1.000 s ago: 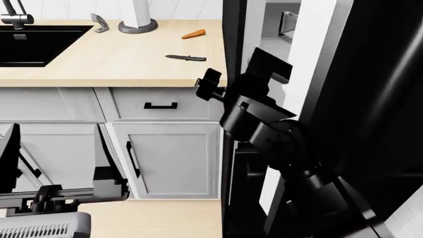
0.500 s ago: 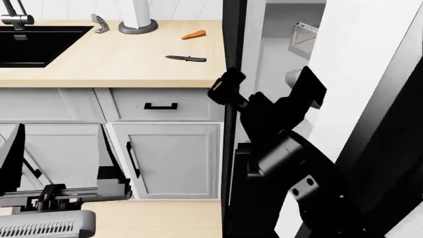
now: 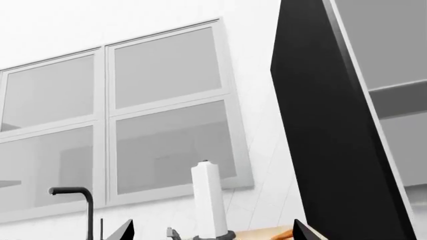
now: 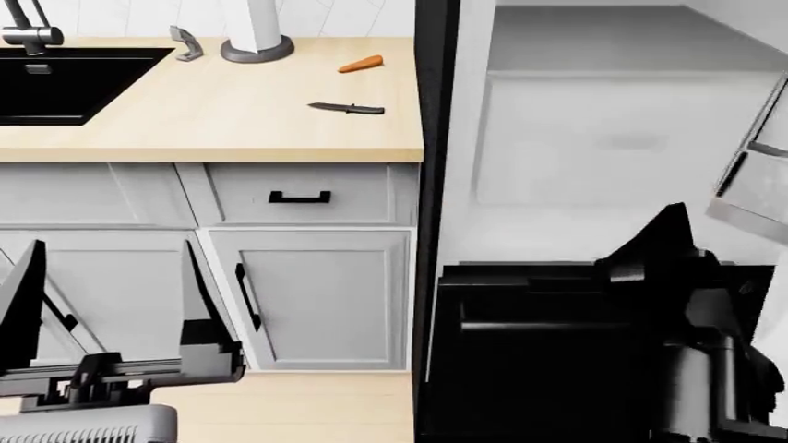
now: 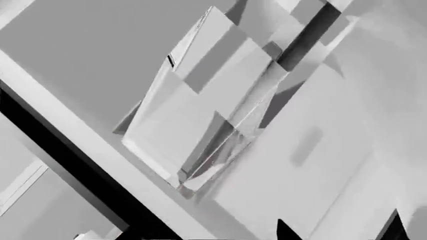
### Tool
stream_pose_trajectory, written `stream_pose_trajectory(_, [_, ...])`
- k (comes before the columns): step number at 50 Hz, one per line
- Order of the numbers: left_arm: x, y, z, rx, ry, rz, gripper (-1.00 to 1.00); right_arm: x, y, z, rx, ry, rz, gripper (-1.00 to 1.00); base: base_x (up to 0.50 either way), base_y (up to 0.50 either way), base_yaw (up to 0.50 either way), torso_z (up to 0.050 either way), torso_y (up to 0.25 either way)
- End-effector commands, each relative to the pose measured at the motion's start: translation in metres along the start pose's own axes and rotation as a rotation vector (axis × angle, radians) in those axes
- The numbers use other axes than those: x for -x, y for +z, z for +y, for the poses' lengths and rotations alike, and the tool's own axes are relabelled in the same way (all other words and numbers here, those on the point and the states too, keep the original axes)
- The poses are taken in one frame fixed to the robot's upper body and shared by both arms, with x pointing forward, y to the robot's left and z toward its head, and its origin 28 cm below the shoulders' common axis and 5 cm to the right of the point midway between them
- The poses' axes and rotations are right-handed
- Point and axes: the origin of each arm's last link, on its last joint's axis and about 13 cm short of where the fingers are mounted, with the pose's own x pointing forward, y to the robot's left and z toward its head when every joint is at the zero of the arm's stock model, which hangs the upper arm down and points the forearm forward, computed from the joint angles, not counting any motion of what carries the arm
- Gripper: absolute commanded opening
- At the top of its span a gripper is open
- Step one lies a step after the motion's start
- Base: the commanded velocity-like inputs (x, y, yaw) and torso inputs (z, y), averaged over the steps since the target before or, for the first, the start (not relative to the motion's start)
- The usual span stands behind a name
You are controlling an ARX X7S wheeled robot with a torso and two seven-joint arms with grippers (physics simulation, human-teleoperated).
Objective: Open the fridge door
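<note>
- Left gripper [image 4: 105, 305]: low at the head view's left, in front of the grey cabinet doors [image 4: 323, 295]; jaws spread wide, nothing between them.
- Right gripper [image 4: 659, 249]: in front of the open fridge interior [image 4: 591, 148], above the lower black drawer front [image 4: 542, 351]; jaw gap cannot be told.
- Fridge door [image 4: 754, 175]: swung wide open; only its white inner side with a door bin shows at the head view's right edge.
- Surface [image 4: 221, 111]: knife [image 4: 346, 108], carrot [image 4: 361, 64], paper towel holder [image 4: 256, 32], black sink [image 4: 62, 83].
</note>
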Motion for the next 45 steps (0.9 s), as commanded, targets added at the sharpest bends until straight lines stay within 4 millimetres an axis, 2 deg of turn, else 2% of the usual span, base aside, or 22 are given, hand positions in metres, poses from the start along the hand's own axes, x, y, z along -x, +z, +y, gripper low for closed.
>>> stream_pose_trajectory(1, [-0.001,-0.003,-0.001,0.002,-0.001,0.006,1.0,0.032,0.034,-0.011,-0.094,-0.086,-0.391,1.0,0.0,0.0,0.0,0.0,0.0])
stream_pose_trajectory(9, [-0.003,-0.005,-0.002,0.004,-0.002,0.011,1.0,0.028,0.047,-0.012,-0.142,-0.215,-0.584,1.0,0.0,0.0,0.0,0.0,0.0])
stream_pose_trajectory(16, [-0.004,-0.006,-0.002,0.003,-0.001,0.012,1.0,0.011,0.06,-0.02,-0.124,-0.428,-0.714,1.0,0.01,0.0,0.0,0.0,0.0])
stream_pose_trajectory(25, [-0.005,-0.006,-0.003,0.001,-0.001,0.013,1.0,-0.021,0.064,-0.033,-0.099,-0.631,-0.845,1.0,0.01,-0.02,-0.01,0.002,0.0])
stream_pose_trajectory(35, [-0.002,-0.006,-0.001,0.002,0.0,0.018,1.0,-0.057,0.076,-0.057,-0.079,-0.874,-0.91,1.0,0.01,-0.01,0.0,0.0,0.0])
stream_pose_trajectory(45, [-0.001,-0.006,-0.001,0.002,-0.002,0.022,1.0,-0.078,0.091,-0.081,-0.036,-1.04,-0.912,1.0,0.0,0.0,0.0,0.0,0.0])
